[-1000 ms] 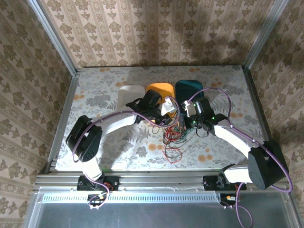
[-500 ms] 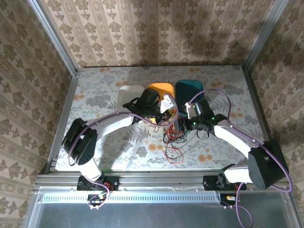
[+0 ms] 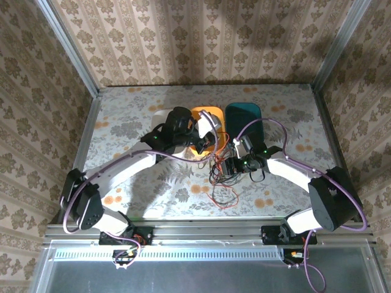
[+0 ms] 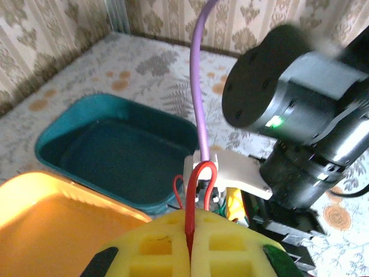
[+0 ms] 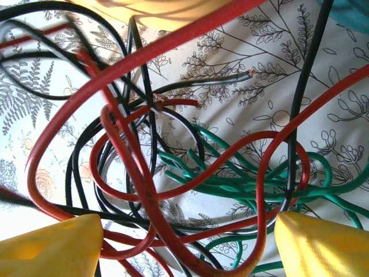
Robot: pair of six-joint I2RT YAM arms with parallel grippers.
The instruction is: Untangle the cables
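While the top view looks down on the table [image 3: 134,104], the cables [image 3: 221,177] lie in a tangle at its middle, with red loops trailing toward the near edge. 3 trays sit along the far side: a white tray [image 3: 164,116], an orange tray [image 3: 206,113] and a teal tray [image 3: 244,113]. The left gripper [image 3: 212,141] hangs over the near rim of the orange tray, just above the far end of the tangle. The right gripper [image 3: 227,165] is down at the tangle's right side.

From the left wrist, the left gripper [image 4: 190,231] has its 2 yellow fingers [image 4: 153,248] pressed together on a red cable [image 4: 199,176], which rises out of the seam between them and bends over in a tight loop. The teal tray [image 4: 115,156] and orange tray [image 4: 52,219] lie to the left, and the right arm [image 4: 300,109] with its purple cable [image 4: 198,86] is just beyond.

From the right wrist, the right gripper [image 5: 190,245] is spread wide, 1 yellow fingertip [image 5: 52,248] at each lower corner, gripping nothing. Red strands [image 5: 132,167], black strands [image 5: 302,86] and green strands [image 5: 230,179] cross on the table [image 5: 242,52] between and beyond the jaws.
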